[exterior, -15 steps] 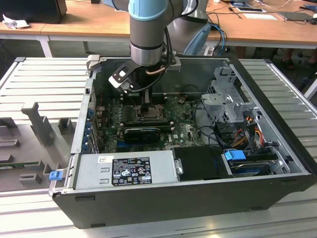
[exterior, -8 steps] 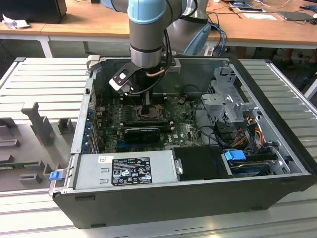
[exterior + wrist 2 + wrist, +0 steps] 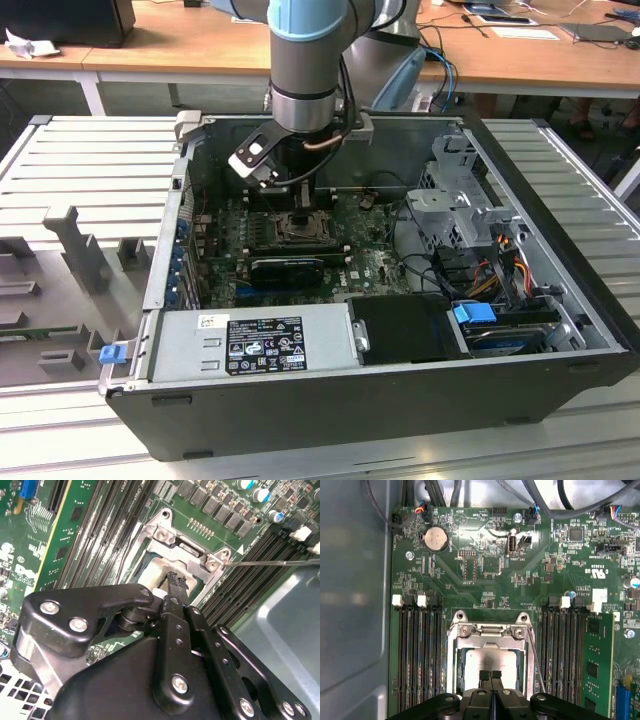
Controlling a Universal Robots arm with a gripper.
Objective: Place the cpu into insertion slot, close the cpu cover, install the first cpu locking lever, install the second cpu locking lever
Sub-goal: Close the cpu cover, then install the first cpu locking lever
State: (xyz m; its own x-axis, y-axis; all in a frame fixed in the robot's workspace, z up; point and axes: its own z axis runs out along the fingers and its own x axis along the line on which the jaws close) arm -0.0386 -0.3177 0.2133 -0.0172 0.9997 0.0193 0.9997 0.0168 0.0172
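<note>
Reaches into case (image 3: 400, 420) at upper centre of exterior view with gripper (image 3: 490, 674) jaws pinched together, empty, tips right at cpu (image 3: 487, 657) seated in slot (image 3: 452, 655).

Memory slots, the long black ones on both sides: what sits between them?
The insertion slot with the cpu in it, shown in the first wrist view.

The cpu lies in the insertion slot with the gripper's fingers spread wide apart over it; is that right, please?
Not quite: the first wrist view shows the gripper with its fingers shut together, not spread. The cpu does lie in the insertion slot, with the gripper over it.
</note>
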